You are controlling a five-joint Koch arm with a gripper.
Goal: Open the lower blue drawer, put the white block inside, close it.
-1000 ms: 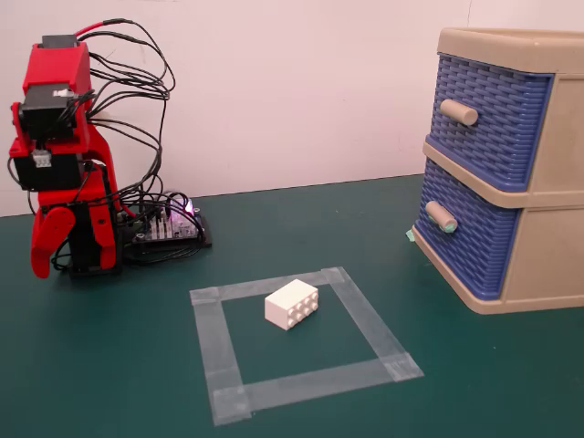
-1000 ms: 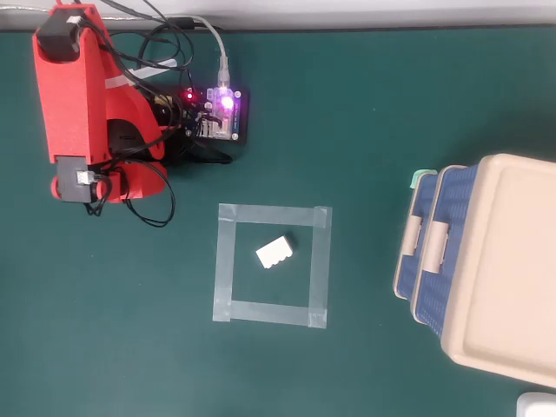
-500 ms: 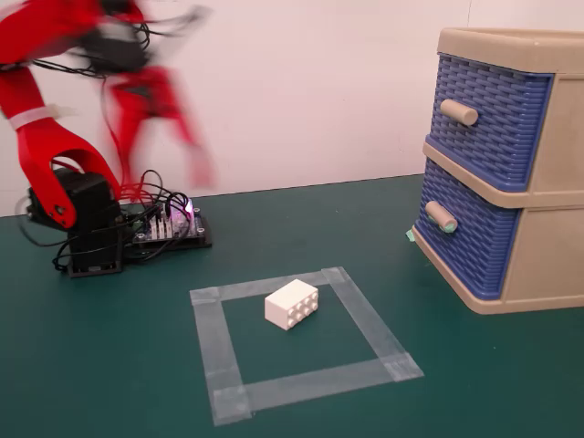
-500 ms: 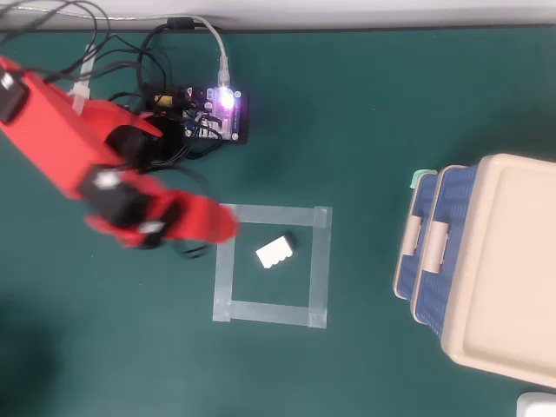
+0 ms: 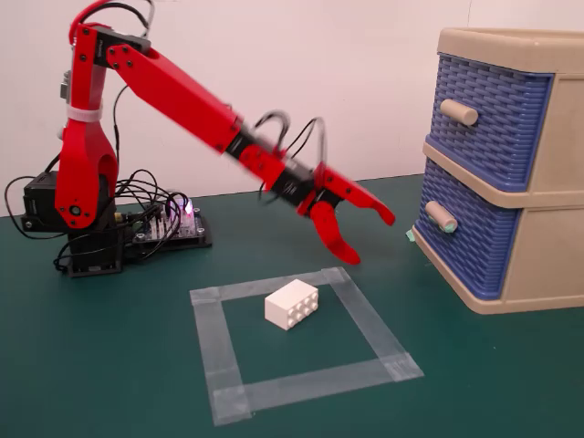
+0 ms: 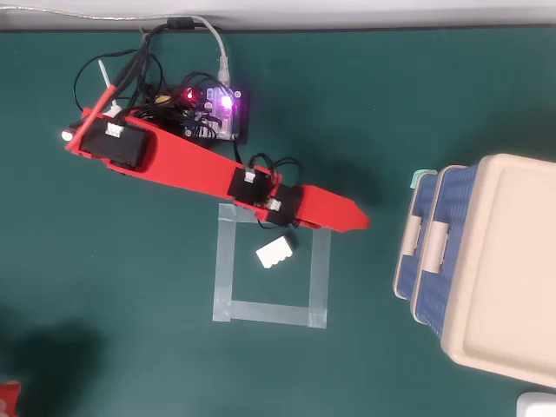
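The arm stretches low toward the drawer, the gripper partly open and empty. The block sits on the mat inside the tape square.

Dark green counter | square of clear tape stuck flat on it | upper blue drawer, beige handle | circuit board glowing purple, tangled black cables
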